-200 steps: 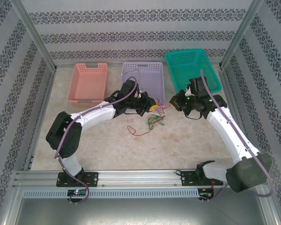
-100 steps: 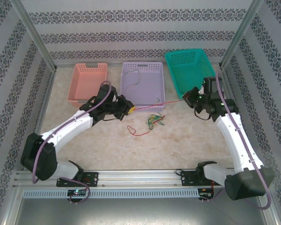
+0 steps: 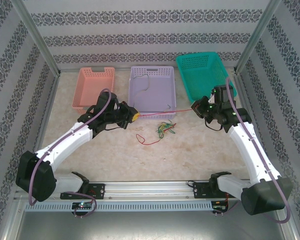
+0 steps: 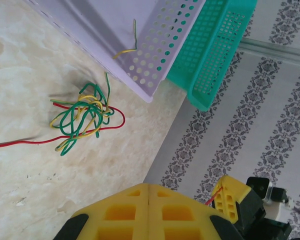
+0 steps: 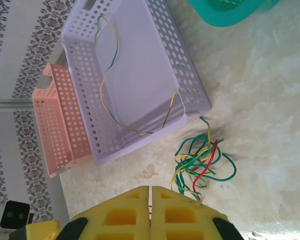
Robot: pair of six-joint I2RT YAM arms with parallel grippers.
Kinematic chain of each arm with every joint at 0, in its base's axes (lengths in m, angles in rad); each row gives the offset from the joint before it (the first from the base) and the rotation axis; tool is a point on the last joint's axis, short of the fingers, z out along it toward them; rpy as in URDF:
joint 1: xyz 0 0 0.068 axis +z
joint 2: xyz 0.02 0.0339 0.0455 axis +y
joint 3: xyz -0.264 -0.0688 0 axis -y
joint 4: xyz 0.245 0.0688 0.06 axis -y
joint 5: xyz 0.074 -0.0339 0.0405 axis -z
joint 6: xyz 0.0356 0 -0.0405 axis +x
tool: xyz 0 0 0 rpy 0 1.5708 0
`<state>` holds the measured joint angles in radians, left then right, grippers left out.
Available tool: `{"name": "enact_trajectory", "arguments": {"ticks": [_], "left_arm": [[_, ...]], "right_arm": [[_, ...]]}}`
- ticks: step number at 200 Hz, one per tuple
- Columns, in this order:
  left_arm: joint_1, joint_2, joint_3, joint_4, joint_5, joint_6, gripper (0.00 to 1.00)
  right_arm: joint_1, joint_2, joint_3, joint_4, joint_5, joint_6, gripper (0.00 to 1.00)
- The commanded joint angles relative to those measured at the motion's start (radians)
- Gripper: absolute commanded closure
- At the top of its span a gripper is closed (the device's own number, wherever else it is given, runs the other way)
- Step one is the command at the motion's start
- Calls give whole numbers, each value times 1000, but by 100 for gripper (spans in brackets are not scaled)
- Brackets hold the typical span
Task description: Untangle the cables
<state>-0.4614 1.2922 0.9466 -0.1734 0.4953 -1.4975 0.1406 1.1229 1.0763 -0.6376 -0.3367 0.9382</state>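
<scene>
The desk (image 3: 200,150) looks like smooth, pale marbled stone with a faint sheen. The pink basket (image 3: 96,70), lilac basket (image 3: 152,68) and teal basket (image 3: 202,75) are perforated matt plastic. The cables (image 3: 164,129) have smooth, glossy plastic sheathing. The front rail (image 3: 140,186) is brushed metal.

pink basket (image 3: 95,90), lilac basket (image 3: 157,95), teal basket (image 3: 202,72)

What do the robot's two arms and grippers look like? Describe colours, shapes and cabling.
The left arm and right arm have white shells with black joints and bases. A mauve hose runs along each. The left gripper and right gripper have blocky yellow fingers with square recesses, on black mounts.
</scene>
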Motion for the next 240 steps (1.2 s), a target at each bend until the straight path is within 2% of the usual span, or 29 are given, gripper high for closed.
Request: {"name": "enact_trajectory", "arguments": {"ticks": [1, 6, 29, 60, 107, 121, 171, 206, 240], "left_arm": [[40, 3, 2, -45, -26, -54, 86], [40, 6, 7, -39, -21, -55, 77], [37, 23, 64, -62, -2, -18, 53], [34, 20, 162, -162, -14, 90, 43], [30, -17, 192, -179, 3, 189, 43], [30, -33, 183, -171, 9, 205, 44], [29, -94, 174, -207, -13, 316, 45], [28, -119, 141, -193, -15, 340, 46], [27, -138, 125, -195, -24, 341, 47]], "right_arm": [[-17, -25, 15, 22, 150, 50, 100], [-19, -24, 20, 22, 151, 67, 100], [-37, -4, 64, 6, 190, 151, 100], [-94, 22, 79, 49, 258, 334, 100], [-176, 204, 153, 296, 288, 559, 100], [-180, 286, 219, 357, 327, 571, 100], [-199, 569, 496, 390, 456, 487, 100], [-216, 770, 523, 725, 432, 601, 100], [-217, 951, 649, 853, 446, 634, 100]]}}
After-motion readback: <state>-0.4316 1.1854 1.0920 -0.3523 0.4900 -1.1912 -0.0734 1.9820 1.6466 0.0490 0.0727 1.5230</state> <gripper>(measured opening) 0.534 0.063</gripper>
